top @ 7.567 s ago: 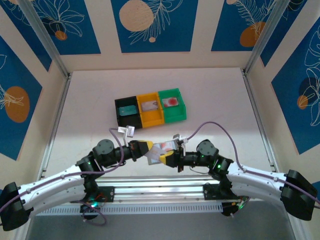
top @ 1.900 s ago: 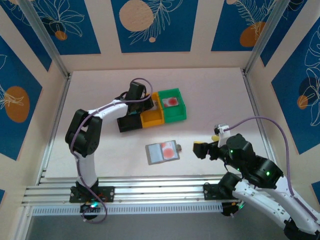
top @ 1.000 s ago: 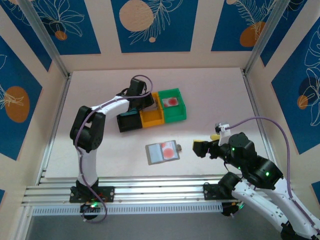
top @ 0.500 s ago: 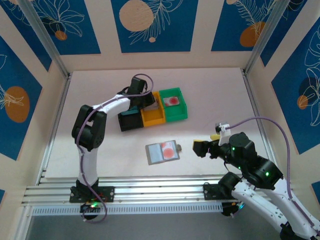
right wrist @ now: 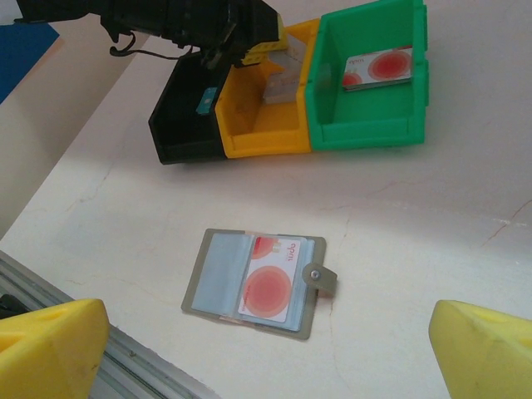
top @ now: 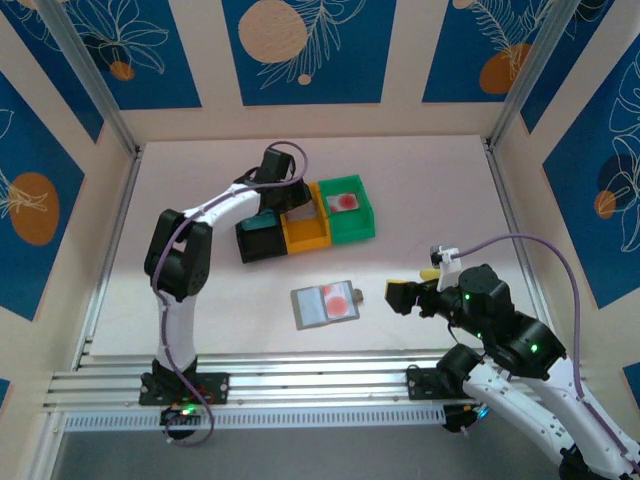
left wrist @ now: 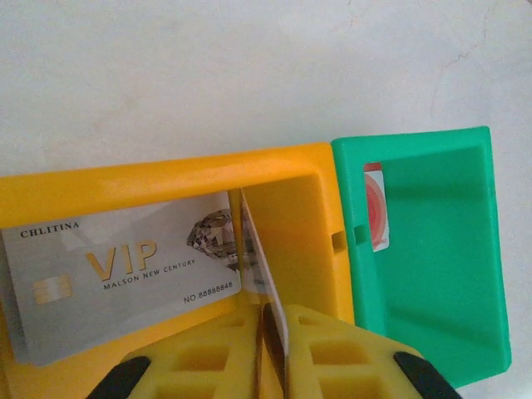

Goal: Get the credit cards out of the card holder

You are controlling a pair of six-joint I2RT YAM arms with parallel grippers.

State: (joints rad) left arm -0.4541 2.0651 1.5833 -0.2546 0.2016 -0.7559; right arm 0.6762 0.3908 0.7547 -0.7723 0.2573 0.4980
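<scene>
Holder [right wrist: 218,281] lies open and flat near the middle of the desk's near edge, with a red-dot card [right wrist: 273,287] in a pocket on its snap side, so the job looks part done. Farther back, the left claw [left wrist: 268,332] hangs over the orange bin [left wrist: 166,170]. Its fingers stand close about an edge-on card [left wrist: 253,249] beside a VIP card [left wrist: 125,266]; I cannot tell whether they pinch it. This reads as the drop-off step. Another card [left wrist: 376,208] lies in the green bin [left wrist: 432,274]. The right claw [right wrist: 266,353] waits wide open and empty toward the desk's near right corner. The next move probably calls for letting go, lifting clear, then drawing the red-dot card out while steadying the holder.
</scene>
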